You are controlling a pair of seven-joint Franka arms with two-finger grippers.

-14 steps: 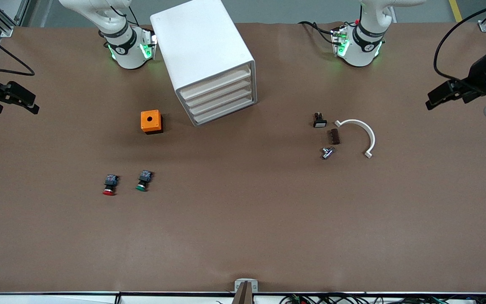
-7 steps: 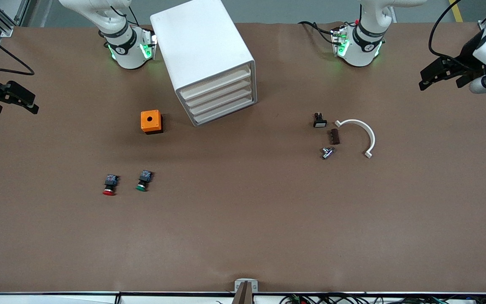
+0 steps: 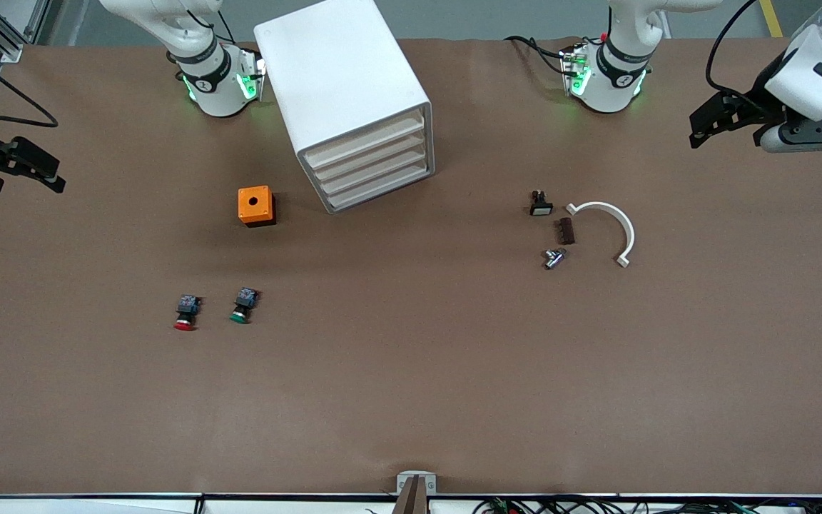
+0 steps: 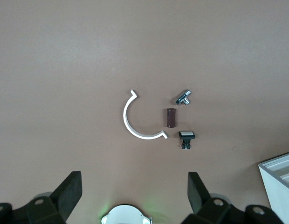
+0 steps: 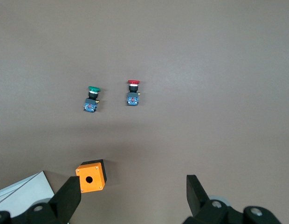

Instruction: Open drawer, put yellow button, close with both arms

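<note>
While both sets of jaws stand wide and empty, left gripper [image 3: 700,128] and right gripper [image 3: 43,175] hang over opposite worktop ends; the drawer [image 3: 364,139] sits shut, probably light, best hooked at its front lip; no yellow button shows.

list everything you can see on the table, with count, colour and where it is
drawer cabinet: 1, white, four drawers all shut, between the arm bases
box with a hole on top: 1, orange, beside the cabinet toward the right arm's end
red-capped button: 1, nearer the front camera than the orange box
green-capped button: 1, beside the red one
curved bracket: 1, white, toward the left arm's end
white-capped switch: 1, black body, beside the bracket
small block: 1, dark brown, beside the bracket
small metal part: 1, silver, nearer the camera than the block
yellow button: none seen
left gripper: open, empty, over the table's left-arm end
right gripper: open, empty, over the right-arm end
</note>
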